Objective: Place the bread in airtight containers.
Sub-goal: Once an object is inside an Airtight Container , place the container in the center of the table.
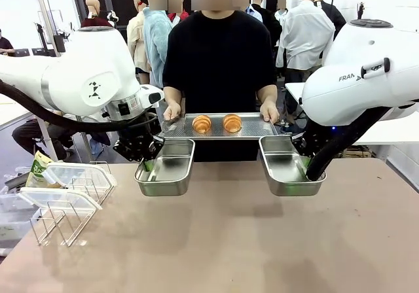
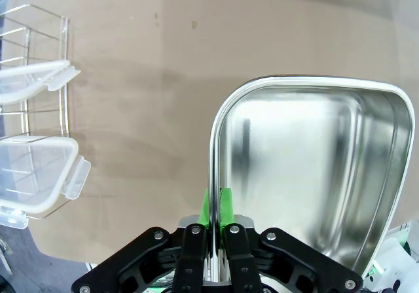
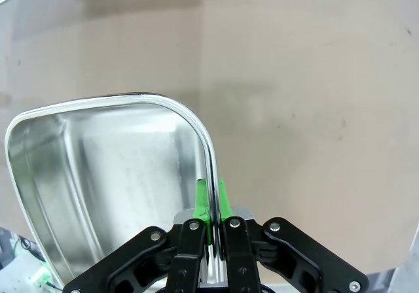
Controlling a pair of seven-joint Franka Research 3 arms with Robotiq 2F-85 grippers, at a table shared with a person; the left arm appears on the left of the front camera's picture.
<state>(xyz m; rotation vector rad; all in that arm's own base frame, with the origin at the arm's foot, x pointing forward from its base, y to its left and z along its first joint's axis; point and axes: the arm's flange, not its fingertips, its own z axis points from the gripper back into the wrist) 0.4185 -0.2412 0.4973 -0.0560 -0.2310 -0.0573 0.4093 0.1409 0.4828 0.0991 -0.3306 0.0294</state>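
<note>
Two golden-brown bread rolls (image 1: 202, 123) (image 1: 232, 123) lie on a perforated metal tray (image 1: 252, 129) that a person holds by both ends at the far side. My left gripper (image 1: 150, 164) is shut on the rim of an empty steel container (image 1: 165, 173), held above the table; in the left wrist view the green pads (image 2: 226, 206) pinch the container (image 2: 308, 169) wall. Over on the right, my right gripper (image 1: 306, 167) is shut on the rim of the other empty container (image 1: 285, 169); its pads (image 3: 200, 198) clamp that container (image 3: 111, 175) wall.
A white wire rack (image 1: 62, 221) at the left carries clear white-rimmed lids (image 1: 75, 175) (image 2: 33, 175). The brown table (image 1: 222, 241) spreads below the containers. The person's hands (image 1: 171, 112) (image 1: 269, 112) grip the tray ends.
</note>
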